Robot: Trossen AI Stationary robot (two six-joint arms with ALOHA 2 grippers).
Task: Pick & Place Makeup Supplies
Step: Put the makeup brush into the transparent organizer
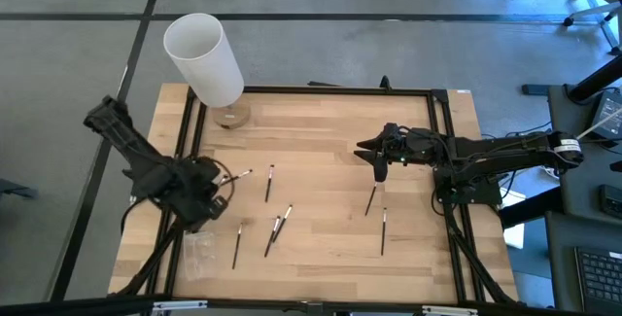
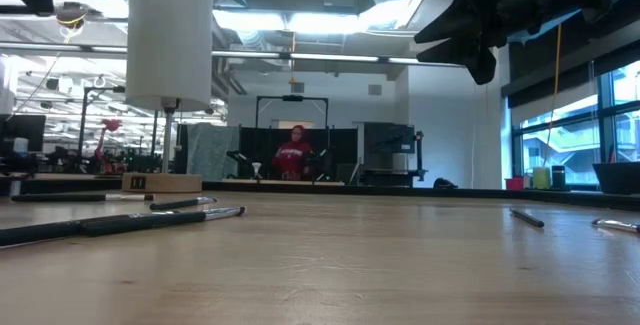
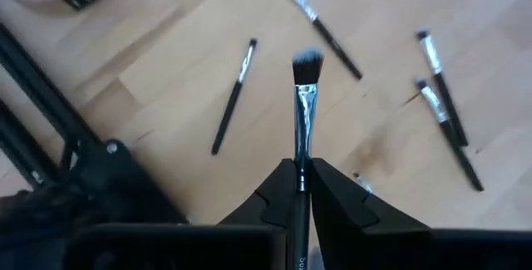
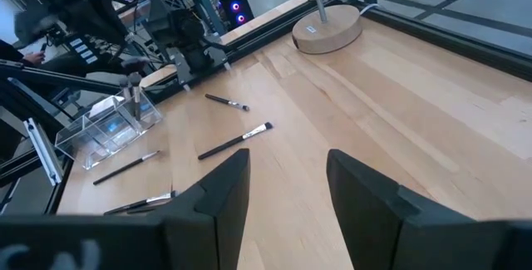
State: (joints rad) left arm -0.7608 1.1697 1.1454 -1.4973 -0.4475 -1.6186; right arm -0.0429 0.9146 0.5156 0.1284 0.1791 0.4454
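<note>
My left gripper (image 3: pixel 301 189) is clenched on a fluffy-headed brush (image 3: pixel 304 104); its handle runs straight out between the fingers, bristles pointing away from the wrist, over the tabletop (image 1: pixel 321 131). I judge the clear box (image 4: pixel 104 129) is where it goes; it sits just beside this arm's fingers, so the left arm is the nearer one. My right gripper (image 4: pixel 287 191) hangs released above the tabletop, the loose brushes (image 4: pixel 235 140) lying ahead of its fingers.

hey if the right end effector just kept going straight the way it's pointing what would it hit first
Probably bare table. The open right end effector has no brush dead ahead; the nearest brush lies off to one side. Depth is uncertain.
</note>
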